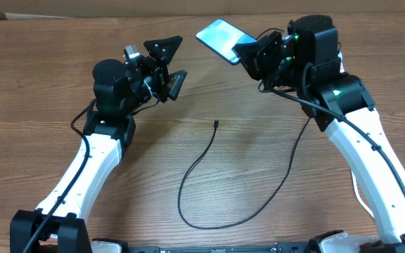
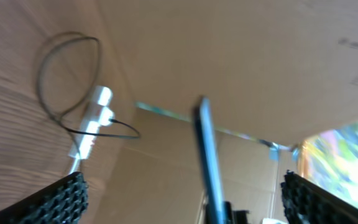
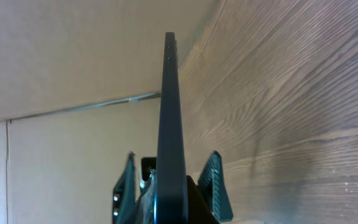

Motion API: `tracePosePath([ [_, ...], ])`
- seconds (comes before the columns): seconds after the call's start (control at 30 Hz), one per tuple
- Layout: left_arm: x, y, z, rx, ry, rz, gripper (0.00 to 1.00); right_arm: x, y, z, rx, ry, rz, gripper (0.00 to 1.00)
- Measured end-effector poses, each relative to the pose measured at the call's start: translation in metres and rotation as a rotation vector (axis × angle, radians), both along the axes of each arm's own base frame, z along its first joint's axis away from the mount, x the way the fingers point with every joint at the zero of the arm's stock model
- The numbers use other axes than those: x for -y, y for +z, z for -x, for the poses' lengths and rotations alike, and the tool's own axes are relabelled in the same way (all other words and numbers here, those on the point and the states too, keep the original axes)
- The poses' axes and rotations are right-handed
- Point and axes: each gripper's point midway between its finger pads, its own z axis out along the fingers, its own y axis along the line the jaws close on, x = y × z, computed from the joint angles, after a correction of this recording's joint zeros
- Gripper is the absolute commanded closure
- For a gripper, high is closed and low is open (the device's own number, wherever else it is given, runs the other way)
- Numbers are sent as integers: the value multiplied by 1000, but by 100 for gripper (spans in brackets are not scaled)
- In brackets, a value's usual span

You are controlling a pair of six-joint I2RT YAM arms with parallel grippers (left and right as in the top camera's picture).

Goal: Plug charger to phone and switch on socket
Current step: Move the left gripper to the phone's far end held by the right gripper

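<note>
Black, grid-textured left fingers (image 2: pixel 67 199) fill both lower corners of the left wrist view. They are spread wide and released, gripping nothing.

Item count:
- Two white-shelled arms with black joints: left arm (image 1: pixel 90 161) and right arm (image 1: pixel 371 147).
- One slim rectangular smartphone with black edges and a light blue screen (image 1: pixel 218 36).
- One long thin black charger cable (image 1: pixel 181 197).
- One small white elongated power strip (image 2: pixel 92 121), visible in the left wrist view and partly in the overhead view.

Arm pose: both arms reach from the near edge toward the far side of the wood-grain worktop (image 1: pixel 48 140). The left arm angles inward, its wrist turned toward the smartphone. The right arm bends at the elbow and turns back toward the centre.

The right fingers (image 3: pixel 213 180) are clenched on the lower end of the smartphone. They hold it clear of the worktop near the plain brown cardboard wall (image 2: pixel 229 50). From the right wrist it appears edge-on, a thin dark slab with two small holes near its top.

The charger cable lies loose on the worktop between the arms in one open loop. Its small connector tip rests at mid-worktop, well apart from the smartphone.

The power strip lies on the worktop with a black lead meeting its side. Blur hides the joint.
</note>
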Motion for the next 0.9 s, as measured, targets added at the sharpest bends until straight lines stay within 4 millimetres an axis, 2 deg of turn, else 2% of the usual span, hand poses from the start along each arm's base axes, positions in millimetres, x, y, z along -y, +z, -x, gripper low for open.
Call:
tracePosePath([
  [0.1,2,9,0,-7,-1,58,20,-9,2,4,0,17,-15,96],
  [0.27,12,16,4,-97,-13,181,19,-20,5,9,-2,38,-33,96],
  [0.47,23,18,9,-149,-34,237,19,-29,8,12,7,57,-45,96],
  [0.77,25,43,10,-55,-53,279,22,-31,8,14,2,62,-44,96],
  [0.9,25,45,10,-48,-55,280,27,-32,7,15,1,66,-43,96],
])
